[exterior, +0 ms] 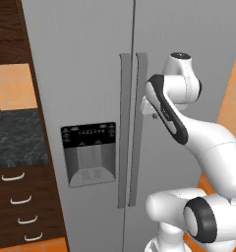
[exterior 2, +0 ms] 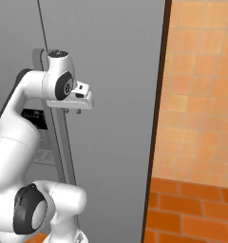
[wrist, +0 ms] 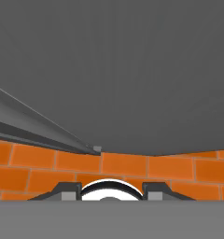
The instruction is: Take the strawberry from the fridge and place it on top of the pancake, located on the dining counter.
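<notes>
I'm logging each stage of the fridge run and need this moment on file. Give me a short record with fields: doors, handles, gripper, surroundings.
doors: both doors of the fridge are closed
handles: two long vertical handles meet at the centre seam
dispenser: black-panelled dispenser in the left door
gripper: gripper held up against the right door, beside its handle; jaws open, nothing seen held
surroundings: dark-wood drawers to the left, orange tiled wall to the right

dispenser panel [exterior: 88,135] marks too small, illegible
</notes>
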You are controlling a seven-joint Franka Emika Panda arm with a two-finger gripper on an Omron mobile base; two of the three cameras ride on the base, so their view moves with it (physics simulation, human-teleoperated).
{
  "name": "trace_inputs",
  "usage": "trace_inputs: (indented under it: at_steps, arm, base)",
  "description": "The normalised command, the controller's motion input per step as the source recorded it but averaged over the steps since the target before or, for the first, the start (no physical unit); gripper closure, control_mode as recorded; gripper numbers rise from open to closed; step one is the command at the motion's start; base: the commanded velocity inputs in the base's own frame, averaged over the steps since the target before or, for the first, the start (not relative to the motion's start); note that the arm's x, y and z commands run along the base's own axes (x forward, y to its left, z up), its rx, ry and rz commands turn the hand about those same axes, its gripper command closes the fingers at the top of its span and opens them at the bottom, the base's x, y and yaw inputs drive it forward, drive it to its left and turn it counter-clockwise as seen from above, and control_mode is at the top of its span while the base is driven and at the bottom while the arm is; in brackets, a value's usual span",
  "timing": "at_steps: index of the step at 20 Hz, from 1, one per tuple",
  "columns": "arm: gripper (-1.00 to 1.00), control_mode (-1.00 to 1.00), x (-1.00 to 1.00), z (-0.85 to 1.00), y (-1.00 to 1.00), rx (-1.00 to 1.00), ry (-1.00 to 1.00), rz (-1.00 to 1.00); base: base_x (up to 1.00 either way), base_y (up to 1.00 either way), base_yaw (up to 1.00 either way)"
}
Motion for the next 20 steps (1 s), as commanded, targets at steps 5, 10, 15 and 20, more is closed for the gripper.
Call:
trace_inputs:
  at_steps: [5, 10, 15, 20]
  arm:
    - [-1.0, -1.0, 0.0, 0.0, 0.0, 0.0, 0.0, 0.0]
    - [-1.0, -1.0, -0.03, 0.0, 0.0, 0.0, 0.0, 0.0]
    - [-1.0, 1.0, 0.0, 0.0, 0.0, 0.0, 0.0, 0.0]
    - [-1.0, 1.0, 0.0, 0.0, 0.0, 0.0, 0.0, 0.0]
  base:
    - [0.0, 0.0, 0.0]
    - [0.0, 0.0, 0.0]
    - [-0.34, 0.0, 0.0]
    - [-0.21, 0.18, 0.02]
